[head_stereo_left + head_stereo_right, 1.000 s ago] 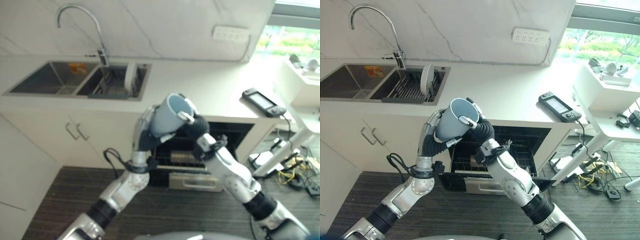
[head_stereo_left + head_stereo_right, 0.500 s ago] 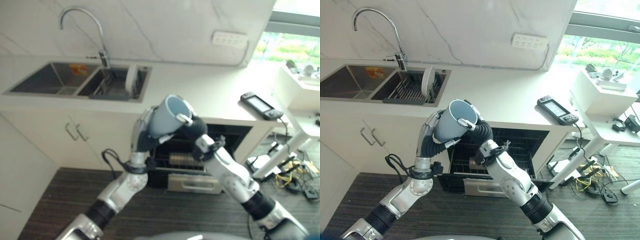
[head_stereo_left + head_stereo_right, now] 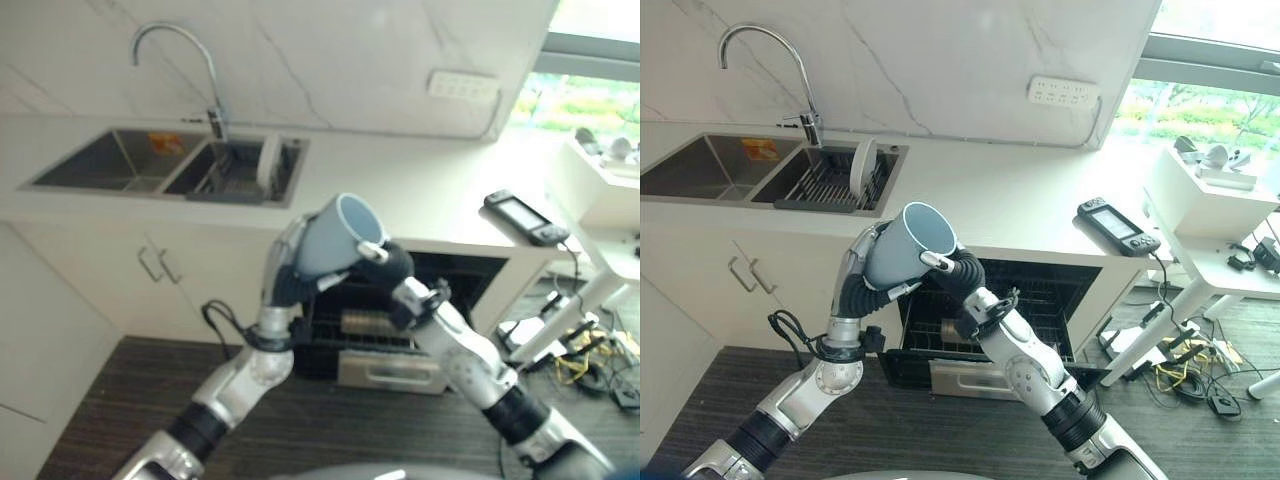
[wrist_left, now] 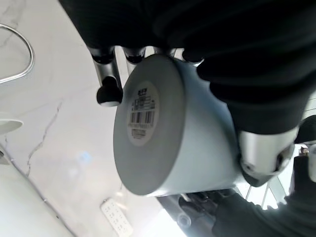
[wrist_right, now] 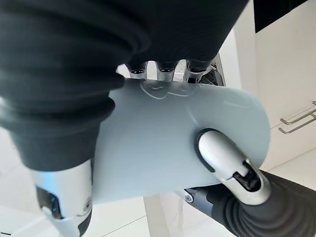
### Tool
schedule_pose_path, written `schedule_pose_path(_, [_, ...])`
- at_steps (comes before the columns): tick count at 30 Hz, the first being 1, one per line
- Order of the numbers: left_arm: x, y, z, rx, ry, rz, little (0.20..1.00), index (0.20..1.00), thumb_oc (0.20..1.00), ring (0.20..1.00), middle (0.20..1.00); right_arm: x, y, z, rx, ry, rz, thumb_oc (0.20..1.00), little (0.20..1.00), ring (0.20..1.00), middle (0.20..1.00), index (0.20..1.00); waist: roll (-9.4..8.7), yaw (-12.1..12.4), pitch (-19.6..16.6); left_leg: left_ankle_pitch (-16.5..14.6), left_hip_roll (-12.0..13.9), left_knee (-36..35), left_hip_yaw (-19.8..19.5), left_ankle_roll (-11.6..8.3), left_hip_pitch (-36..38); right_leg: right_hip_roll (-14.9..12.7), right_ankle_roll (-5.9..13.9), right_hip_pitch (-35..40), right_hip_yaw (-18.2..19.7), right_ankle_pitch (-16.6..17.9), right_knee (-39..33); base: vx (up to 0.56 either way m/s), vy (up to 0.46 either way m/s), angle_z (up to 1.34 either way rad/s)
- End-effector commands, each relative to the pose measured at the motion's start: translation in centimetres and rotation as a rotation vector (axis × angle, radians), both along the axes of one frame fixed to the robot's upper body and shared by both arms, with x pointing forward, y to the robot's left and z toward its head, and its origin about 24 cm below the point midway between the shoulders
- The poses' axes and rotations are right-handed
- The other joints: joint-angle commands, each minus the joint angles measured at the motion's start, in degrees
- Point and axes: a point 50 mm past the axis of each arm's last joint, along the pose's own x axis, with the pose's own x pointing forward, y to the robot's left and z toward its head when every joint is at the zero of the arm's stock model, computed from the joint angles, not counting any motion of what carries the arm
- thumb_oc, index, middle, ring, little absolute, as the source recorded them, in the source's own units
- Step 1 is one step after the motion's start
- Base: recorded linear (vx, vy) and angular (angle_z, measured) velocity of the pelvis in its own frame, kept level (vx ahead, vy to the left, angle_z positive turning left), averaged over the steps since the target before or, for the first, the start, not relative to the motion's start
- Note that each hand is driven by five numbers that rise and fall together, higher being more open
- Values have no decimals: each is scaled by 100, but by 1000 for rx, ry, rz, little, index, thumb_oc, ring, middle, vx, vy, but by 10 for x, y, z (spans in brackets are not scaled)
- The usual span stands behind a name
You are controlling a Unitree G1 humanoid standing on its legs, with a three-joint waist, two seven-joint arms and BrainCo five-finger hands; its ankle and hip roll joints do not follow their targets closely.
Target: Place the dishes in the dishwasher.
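A light blue cup (image 3: pixel 908 243) is held up in front of the counter edge, tilted with its mouth facing up and to the right. My left hand (image 3: pixel 858 268) grips its side from the left, fingers (image 4: pixel 106 74) and thumb curled round the cup (image 4: pixel 163 138). My right hand (image 3: pixel 958 277) is at the cup's right side, still open around it. Below and behind the hands, the dishwasher (image 3: pixel 1040 300) stands open with its wire rack pulled out. A white plate (image 3: pixel 862 166) stands upright in the sink rack.
A double sink (image 3: pixel 700 170) with a tall faucet (image 3: pixel 765 45) is at the left of the white counter (image 3: pixel 1020 200). A handheld game console (image 3: pixel 1118 226) lies at the counter's right end. A white side table (image 3: pixel 1215 240) and floor cables are further right.
The camera has shifted a little, so the whole scene sits further right and lower. My left hand keeps hold of the cup and my right stays open around it, in nearly the same pose.
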Motion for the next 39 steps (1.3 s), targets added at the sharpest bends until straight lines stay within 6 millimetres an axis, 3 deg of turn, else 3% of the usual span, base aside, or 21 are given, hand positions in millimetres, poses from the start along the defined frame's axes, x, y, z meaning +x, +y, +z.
schedule_pose_path(1, [9, -24, 17, 49, -71, -155, 200, 200, 200, 200, 200, -17, 39, 41, 150, -181, 235, 1000, 1000, 1000, 1000, 1000, -209, 112, 101, 50, 275, -34, -568, -87, -355, -609, 569, 538, -85, -434, 7, 0, 0, 0])
schedule_pose_path(4, [10, -24, 15, 48, -59, -151, 200, 200, 200, 200, 200, -15, 36, 42, 125, -213, 200, 1000, 1000, 1000, 1000, 1000, -202, 106, 101, 52, 276, -30, -570, -93, -358, -613, 568, 538, -81, -437, 7, 0, 0, 0])
schedule_pose_path(12, [12, -24, 21, 39, -52, -135, 200, 200, 200, 200, 200, -6, 18, 68, -38, -467, -110, 1000, 1000, 1000, 1000, 1000, -139, 55, 136, 23, 240, -25, -576, -71, -347, -625, 566, 528, 1, -443, 10, 0, 0, 0])
schedule_pose_path(29, [13, -24, 27, 38, -51, -145, 200, 200, 200, 200, 200, -4, 13, 73, -114, -515, -175, 1000, 1000, 1000, 1000, 1000, -124, 64, 166, 5, 232, -15, -593, -84, -362, -639, 578, 525, 5, -459, 15, 0, 0, 0])
schedule_pose_path(30, [13, -24, 27, 39, -52, -146, 200, 200, 200, 200, 200, -4, 14, 74, -120, -520, -172, 799, 799, 799, 799, 799, -126, 68, 170, 7, 235, -11, -594, -87, -367, -639, 578, 525, 3, -461, 18, 0, 0, 0])
schedule_pose_path(31, [12, -24, 27, 39, -52, -148, 200, 200, 200, 200, 200, -4, 14, 74, -126, -529, -179, 200, 200, 200, 200, 200, -127, 71, 172, 8, 238, -8, -592, -88, -367, -640, 576, 527, -1, -463, 19, 0, 0, 0])
schedule_pose_path(39, [12, -26, 27, 42, -54, -153, 200, 200, 200, 200, 200, -5, 16, 76, -127, -542, -171, 200, 200, 200, 200, 200, -138, 79, 172, -3, 235, -13, -595, -81, -369, -637, 574, 533, -4, -473, 14, 0, 0, 0])
